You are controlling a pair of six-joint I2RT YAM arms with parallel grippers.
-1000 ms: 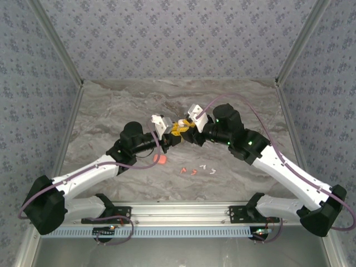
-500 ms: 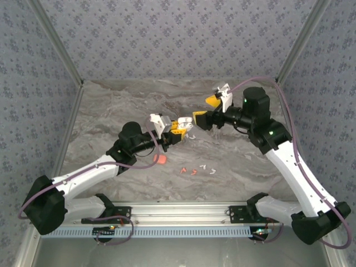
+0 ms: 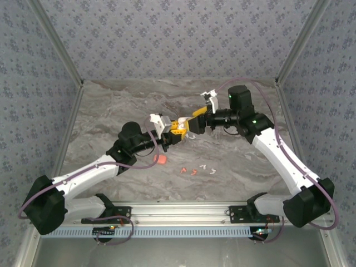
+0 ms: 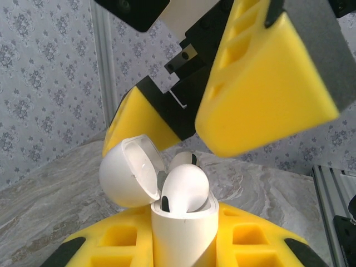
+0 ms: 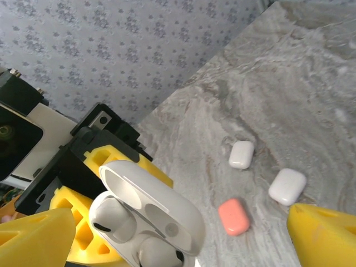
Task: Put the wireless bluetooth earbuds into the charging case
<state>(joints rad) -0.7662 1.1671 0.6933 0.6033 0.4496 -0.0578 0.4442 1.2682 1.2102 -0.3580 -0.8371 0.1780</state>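
The table (image 3: 111, 105) is a grey, marble-veined surface. It is closed in on three sides by walls (image 3: 167, 39) papered in blue-grey with a small repeating floral motif. Bare aluminium posts (image 3: 57, 40) run up the back corners, and a slotted aluminium rail (image 3: 183, 208) crosses the near edge where both arms are bolted. Near the middle of the table the left hand (image 3: 178, 130) pinches the white charging case (image 4: 183, 233) upright between its yellow fingers. The case lid is swung open, and two white earbuds (image 4: 186, 189) sit in the wells with their rounded heads showing above the rim. The right hand (image 3: 194, 122) faces it at close range with its yellow fingers spread wide, one on each side of the open case, gripping nothing. Nearer the arms, two orange-red earbuds (image 3: 193, 172) and two white earbuds (image 3: 212, 171) lie loose on the table in a short row. The right wrist view shows two closed white cases (image 5: 241, 154) lying near each other and a closed orange-pink case (image 5: 233, 216) just beside them on the table.
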